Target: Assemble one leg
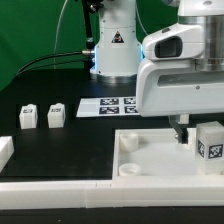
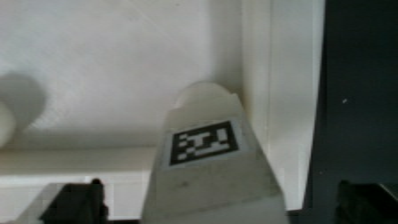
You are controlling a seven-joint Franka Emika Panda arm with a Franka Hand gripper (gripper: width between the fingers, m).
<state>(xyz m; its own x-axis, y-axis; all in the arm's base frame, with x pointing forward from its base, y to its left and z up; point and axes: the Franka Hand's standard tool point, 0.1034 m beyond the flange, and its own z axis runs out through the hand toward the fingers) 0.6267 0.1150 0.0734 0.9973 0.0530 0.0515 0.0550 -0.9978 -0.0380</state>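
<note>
Two dark fingertips [image 2: 80, 200] of the gripper [image 2: 222, 203] stand wide apart in the wrist view. The leg [image 2: 210, 140] rises between them with a clear gap on each side, so the jaws are released and grasp nothing. In the exterior view the gripper [image 1: 185, 128] hangs under the arm's broad white hand [image 1: 180, 70]. It sits at about 9 o'clock of the leg [image 1: 208, 146], just beside it.

The leg is a small white block with a black-and-white square marker on the face turned to the camera. It stands upright at 4 o'clock of the exterior view, in the near corner of the white tray [image 1: 150, 160] on that view's right.

From left to right across the black table [image 1: 70, 140]:
- a white part [image 1: 5, 150], cut off by the frame edge at 9 o'clock
- two loose white blocks [image 1: 28, 117] [image 1: 56, 114] side by side, well apart from the tray
- the marker board [image 1: 112, 103], lying flat near centre at 12 o'clock of the tray
- the arm's base [image 1: 113, 50] behind the board

A green backdrop [image 1: 30, 35] closes off the room.
</note>
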